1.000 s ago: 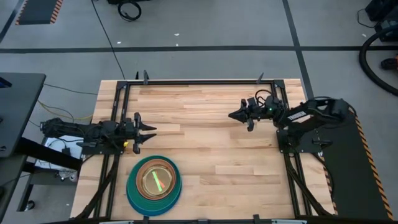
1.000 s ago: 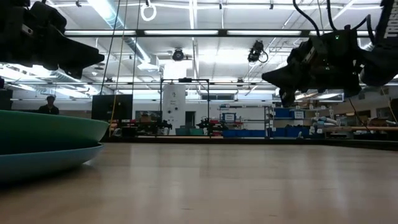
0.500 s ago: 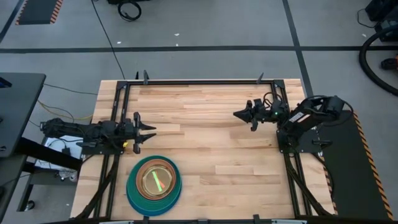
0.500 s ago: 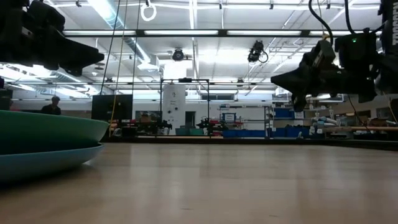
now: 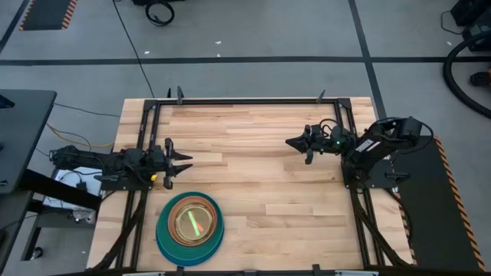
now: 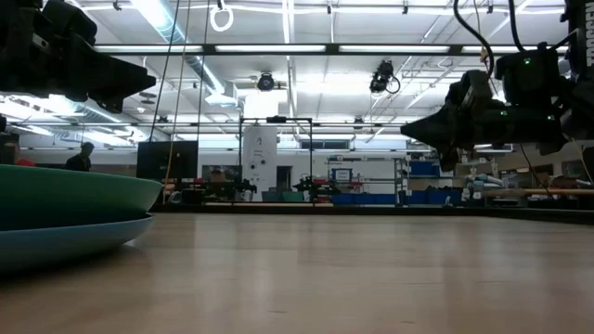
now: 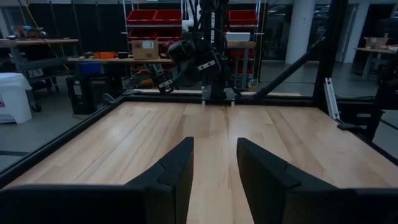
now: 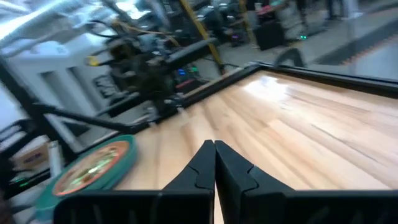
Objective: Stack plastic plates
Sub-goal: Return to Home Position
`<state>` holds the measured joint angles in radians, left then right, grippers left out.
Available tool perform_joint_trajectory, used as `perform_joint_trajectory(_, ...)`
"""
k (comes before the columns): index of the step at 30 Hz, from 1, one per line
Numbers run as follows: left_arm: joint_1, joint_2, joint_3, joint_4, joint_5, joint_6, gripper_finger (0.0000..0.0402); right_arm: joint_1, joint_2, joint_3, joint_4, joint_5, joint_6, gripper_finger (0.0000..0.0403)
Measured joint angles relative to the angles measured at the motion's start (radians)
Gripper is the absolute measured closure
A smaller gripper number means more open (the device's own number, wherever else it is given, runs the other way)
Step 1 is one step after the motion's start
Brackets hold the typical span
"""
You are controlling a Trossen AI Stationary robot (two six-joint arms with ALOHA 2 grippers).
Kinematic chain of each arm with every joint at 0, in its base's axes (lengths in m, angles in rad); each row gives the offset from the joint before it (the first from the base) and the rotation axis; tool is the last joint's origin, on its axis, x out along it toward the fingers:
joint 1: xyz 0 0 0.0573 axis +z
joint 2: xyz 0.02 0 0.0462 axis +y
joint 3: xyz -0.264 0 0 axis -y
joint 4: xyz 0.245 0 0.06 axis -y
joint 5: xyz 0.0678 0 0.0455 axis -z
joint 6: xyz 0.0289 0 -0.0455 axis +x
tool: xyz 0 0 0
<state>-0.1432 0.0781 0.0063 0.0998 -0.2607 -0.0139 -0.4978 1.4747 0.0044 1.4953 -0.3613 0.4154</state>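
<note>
Seen from above, the stack of plates point(image 5: 189, 223) sits near the front left of the counter point(image 5: 253, 192). It lies at about 6 o'clock from the left tool point(image 5: 180, 162) and close to it, and at about 8 o'clock from the right tool point(image 5: 294, 142), well apart. The left arm is therefore the nearer one. The plates are round, so no axis matters. Neither tool touches the stack, so pulling back to rest looks free of snags. The left arm lies folded low along the counter's left edge, pointing to 3 o'clock, its fingers apart and empty. The right arm is bent at the right edge, pointing to 9 o'clock above bare wood, its fingers pressed together on nothing.
</note>
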Motion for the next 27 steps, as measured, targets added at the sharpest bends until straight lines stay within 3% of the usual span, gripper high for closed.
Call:
perform_joint_trajectory(11, 0.0, 0.0, 0.0, 0.004, 0.0, -0.001, 0.0272, -0.002, 0.046, 0.0, -0.003, 0.013, 0.005, 0.0392)
perform_joint_trajectory(15, 0.0, 0.0, 0.0, 0.005, 0.001, -0.001, 0.0272, -0.012, 0.032, 0.005, 0.051, -0.015, 0.169, 0.0392)
perform_joint_trajectory(21, 0.0, 0.0, 0.0, 0.006, 0.001, -0.001, 0.0272, -0.034, -0.071, 0.007, 0.064, -0.161, 0.325, 0.0391)
perform_joint_trajectory(27, 0.0, 0.0, 0.0, 0.006, 0.001, -0.001, 0.0272, -0.036, -0.243, 0.004, 0.067, -0.209, 0.337, 0.0391)
